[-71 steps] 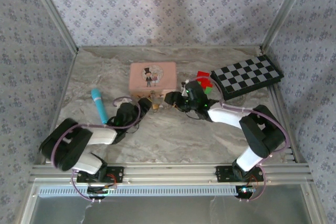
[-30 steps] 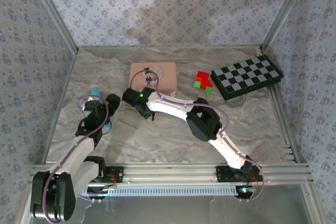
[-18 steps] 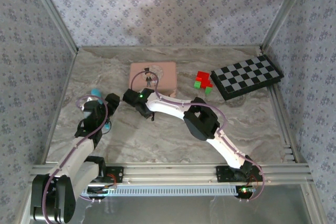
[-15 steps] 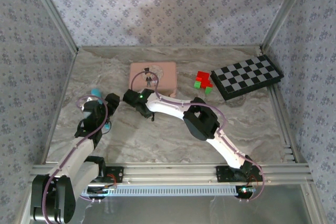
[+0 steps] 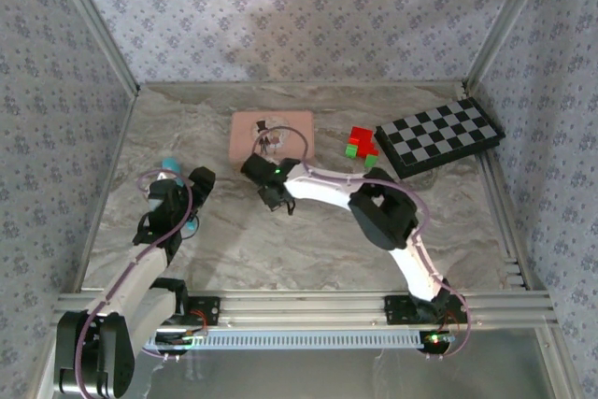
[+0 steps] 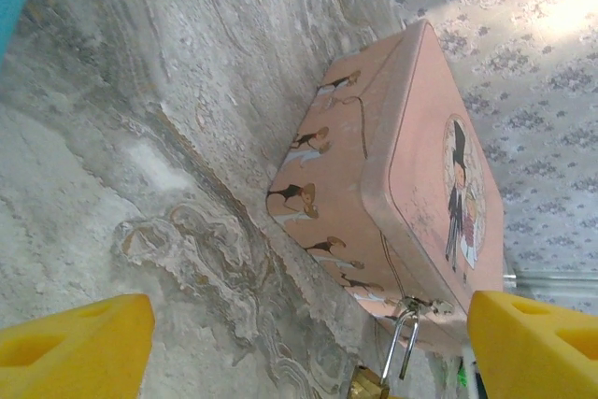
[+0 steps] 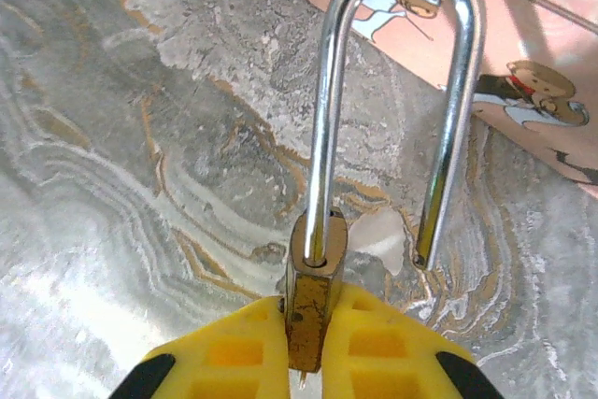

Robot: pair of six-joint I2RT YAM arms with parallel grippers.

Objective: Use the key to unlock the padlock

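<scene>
The right tool [image 7: 311,329] is clamping its yellow fingers [image 7: 224,362] on the brass body of the padlock [image 7: 316,263]. The silver shackle [image 7: 326,100] is hanging from a metal fitting on the front of the pink illustrated box [image 7: 561,44], with one leg seated in the body and the other standing free above the marbled surface [image 7: 112,137]. The left tool [image 6: 308,338] is holding its fingers wide apart and empty, raised over the surface, just beside a turquoise cylinder [image 5: 169,168] and facing the box.
</scene>
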